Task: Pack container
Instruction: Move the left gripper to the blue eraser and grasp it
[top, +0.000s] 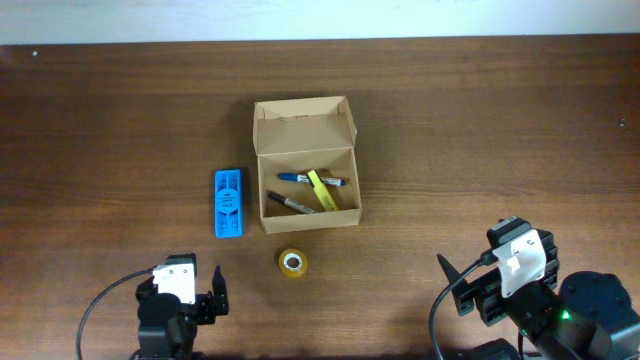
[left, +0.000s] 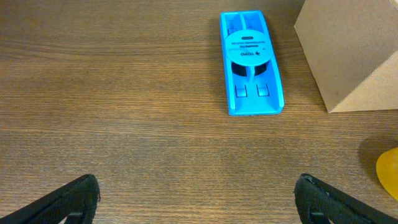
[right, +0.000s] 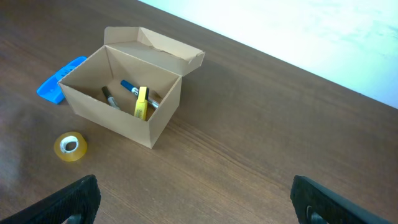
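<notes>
Cardboard box sits mid-table, lid flap up on its far side, markers inside. Left gripper and right gripper both gape wide, empty. I judge it light, thin-walled, crushable; I'd pinch the flap's free edge gently.

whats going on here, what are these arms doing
Two robot arms are packing a cardboard box whose lid stands open. Inside lie a blue marker, a yellow highlighter and a black marker. A blue case sits on the table left of the box, and a yellow tape roll lies nearer the arms. The left gripper and right gripper are open and hold nothing.
</notes>
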